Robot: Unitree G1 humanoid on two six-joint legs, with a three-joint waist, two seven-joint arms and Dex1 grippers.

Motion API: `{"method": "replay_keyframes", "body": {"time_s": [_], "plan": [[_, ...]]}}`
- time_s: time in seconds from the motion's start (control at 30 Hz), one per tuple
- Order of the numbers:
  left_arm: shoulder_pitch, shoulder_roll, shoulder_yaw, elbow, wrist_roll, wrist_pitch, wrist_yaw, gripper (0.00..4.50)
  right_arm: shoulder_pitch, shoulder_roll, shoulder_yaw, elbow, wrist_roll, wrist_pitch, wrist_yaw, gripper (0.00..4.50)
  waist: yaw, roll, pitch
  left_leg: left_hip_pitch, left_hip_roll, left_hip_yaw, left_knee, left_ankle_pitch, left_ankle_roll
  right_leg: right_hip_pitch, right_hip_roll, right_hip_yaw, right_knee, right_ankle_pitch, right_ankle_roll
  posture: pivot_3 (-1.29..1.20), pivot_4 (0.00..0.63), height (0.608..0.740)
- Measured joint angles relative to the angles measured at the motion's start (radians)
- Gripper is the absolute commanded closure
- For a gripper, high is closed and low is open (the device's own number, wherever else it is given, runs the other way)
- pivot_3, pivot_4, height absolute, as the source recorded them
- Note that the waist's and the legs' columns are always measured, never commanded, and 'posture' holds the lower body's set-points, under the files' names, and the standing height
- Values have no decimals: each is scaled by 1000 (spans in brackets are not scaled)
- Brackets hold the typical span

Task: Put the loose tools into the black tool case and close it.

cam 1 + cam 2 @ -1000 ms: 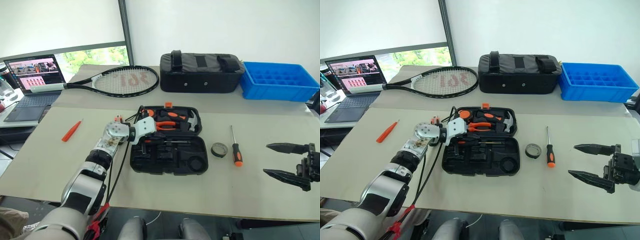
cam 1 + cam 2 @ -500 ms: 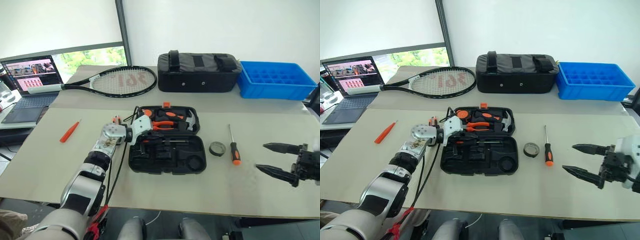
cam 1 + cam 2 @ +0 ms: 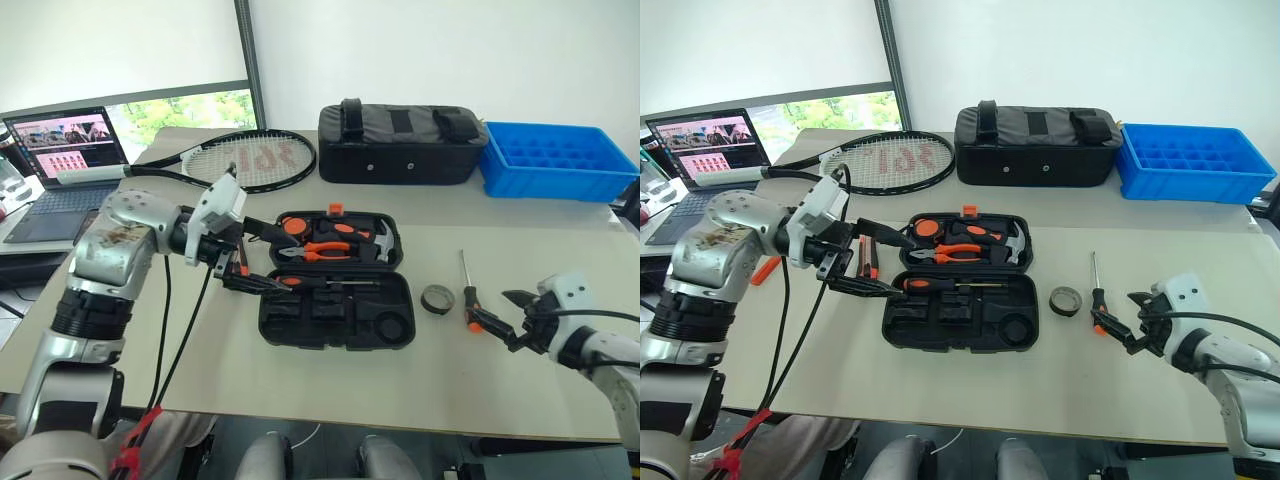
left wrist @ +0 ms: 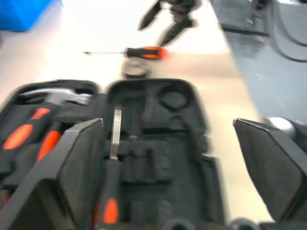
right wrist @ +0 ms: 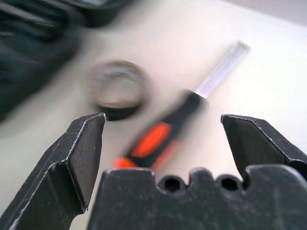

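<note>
The black tool case [image 3: 333, 318] lies open in the middle of the table. It holds pliers and a hammer in its far half and an orange-handled screwdriver [image 3: 300, 283] in its near half. My left gripper [image 3: 275, 260] hangs open and empty above the case's left edge. A small orange-black tool [image 3: 871, 260] lies on the table beneath it. Right of the case sit a dark tape roll [image 3: 436, 297] and a loose screwdriver [image 3: 467, 296]. My right gripper [image 3: 490, 307] is open, low over the table, its fingers at that screwdriver's orange-black handle [image 5: 152, 139]. Another orange screwdriver [image 3: 766, 269] peeks out behind my left arm.
A tennis racket [image 3: 245, 160], a black fabric bag [image 3: 402, 143] and a blue tray [image 3: 555, 160] line the far side of the table. A laptop [image 3: 68, 165] sits on a desk at far left.
My left gripper has opened and lifted up and left off the case, leaving the screwdriver in its near half. My right gripper has dropped and moved in to the loose screwdriver.
</note>
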Motion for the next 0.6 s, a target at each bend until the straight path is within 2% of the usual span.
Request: {"method": "replay_keyframes", "body": {"time_s": [0.3, 0.37, 0.4, 0.47, 0.6], "plan": [[0, 25, -3, -63, -32, 23, -21, 27, -31, 37, 41, -88, 18, 236, -122, 0, 0, 0, 0, 0, 1, 0, 0, 0, 0, 0, 0, 0, 0, -1, 1, 0, 150, 708], [0, 28, -3, -75, -33, 25, -21, 0, -32, 50, 49, -102, 23, 270, -138, 545, 0, 0, 0, 0, 1, 0, 0, 0, 0, 0, 0, 0, 0, -1, 1, 0, 150, 708], [0, 28, -3, -77, -35, 26, -21, 0, -32, 53, 54, -103, 23, 277, -145, 664, 0, 0, 0, 0, 0, 0, 0, 0, 0, 0, 0, 0, 0, -1, 1, 0, 150, 708], [0, 29, -3, -79, -35, 29, -20, 0, -34, 64, 57, -104, 21, 284, -163, 1460, -1, 0, 0, 0, 1, 0, 0, 0, 0, -1, 0, 0, -1, -2, 2, 0, 150, 708], [0, 33, -3, -79, -34, 29, -12, 0, -43, 65, 57, -104, 19, 285, -182, 2754, -2, 0, 0, 0, 1, 0, 0, 0, 0, -1, 0, 0, -1, -2, 2, 0, 150, 708]]}}
